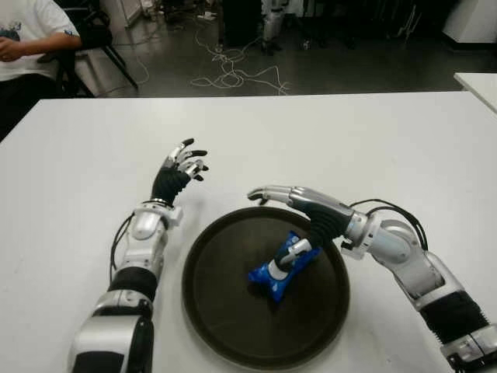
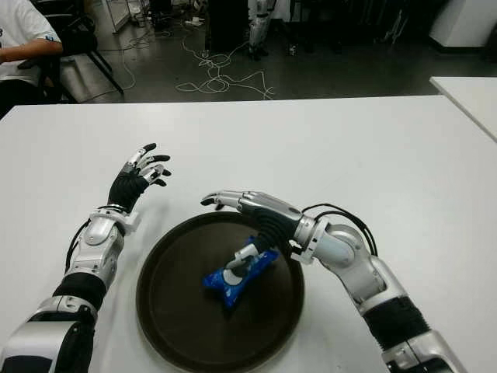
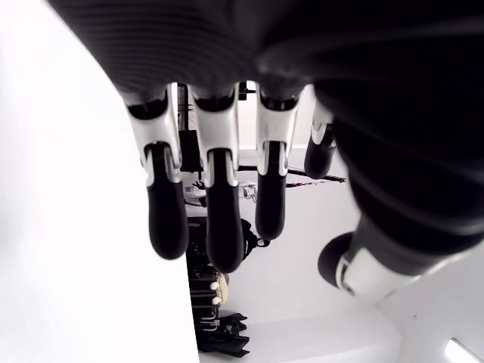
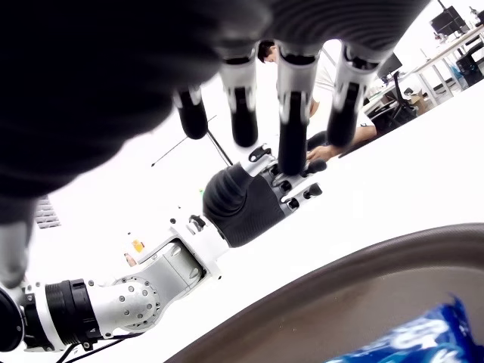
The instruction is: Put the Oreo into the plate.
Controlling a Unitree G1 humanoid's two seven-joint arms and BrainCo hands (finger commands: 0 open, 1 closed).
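A blue Oreo pack (image 1: 278, 273) lies inside the round dark plate (image 1: 225, 311), a little right of its middle. My right hand (image 1: 307, 210) hovers over the plate's far right part with its long fingers stretched out flat. Its thumb points down above the pack, but nothing is gripped. The right wrist view shows those straight fingers (image 4: 291, 121), the plate's rim (image 4: 318, 291) and a corner of the pack (image 4: 408, 344). My left hand (image 1: 180, 167) shows just beyond the plate's left side, idle, fingers spread and raised.
The white table (image 1: 349, 140) stretches wide around the plate. A seated person (image 1: 27, 39) is beyond its far left corner. Loose cables (image 1: 233, 74) lie on the floor behind, and another white table (image 1: 477, 81) shows at the right edge.
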